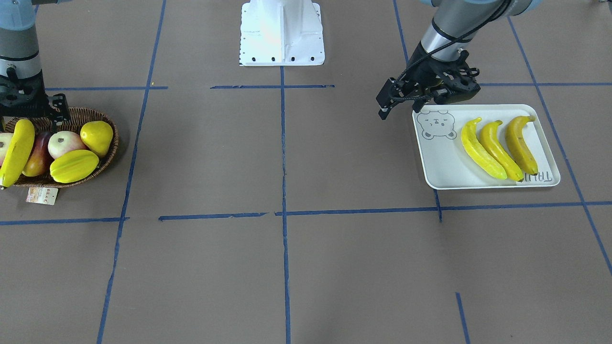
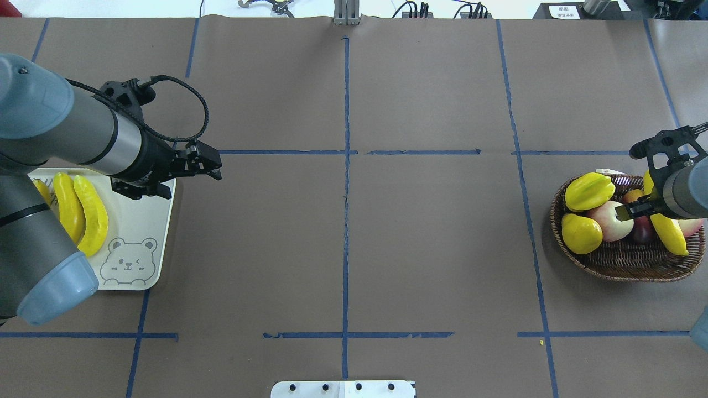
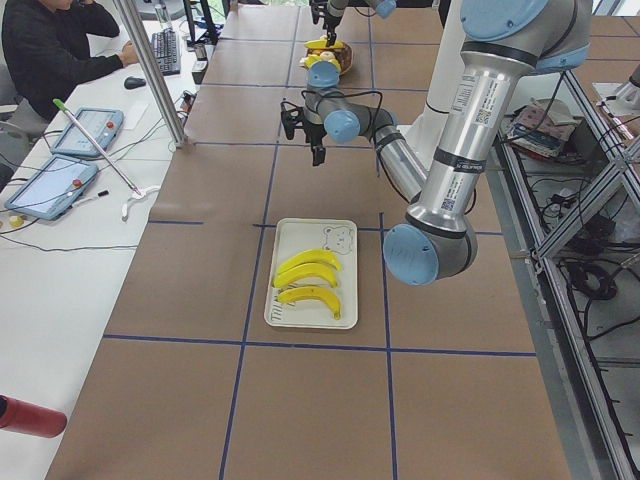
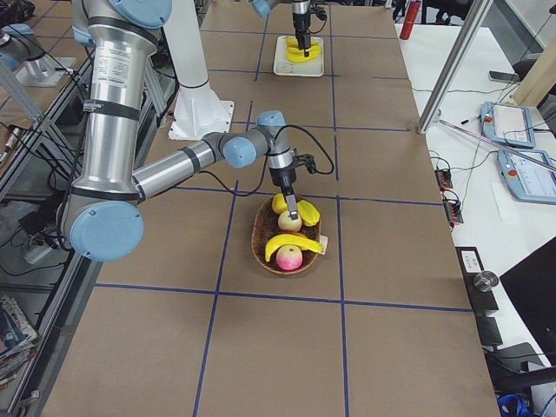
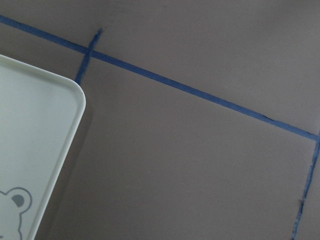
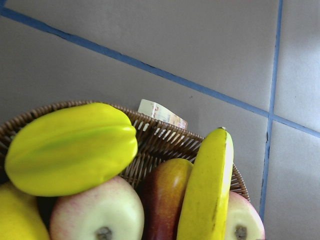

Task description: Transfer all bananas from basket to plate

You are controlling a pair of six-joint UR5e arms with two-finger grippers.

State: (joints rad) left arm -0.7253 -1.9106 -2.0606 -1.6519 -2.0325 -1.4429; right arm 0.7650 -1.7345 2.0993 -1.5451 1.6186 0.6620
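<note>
Three bananas (image 1: 499,150) lie side by side on the white bear plate (image 1: 444,162). A fourth banana (image 1: 16,153) lies in the wicker basket (image 1: 91,117), across the other fruit; it also shows in the right wrist view (image 6: 207,190). My left gripper (image 1: 385,107) hangs empty just past the plate's bear corner and looks open. My right gripper (image 1: 31,112) is open over the basket's far side, above the banana's upper end, with a finger (image 1: 60,107) to one side. The banana still rests on the fruit.
The basket also holds a ridged star fruit (image 1: 74,166), a plump yellow pear-shaped fruit (image 1: 97,137), apples (image 1: 64,143) and a dark red fruit (image 1: 36,155). A paper tag (image 1: 42,195) lies beside it. The white robot base (image 1: 282,33) is at the table's edge.
</note>
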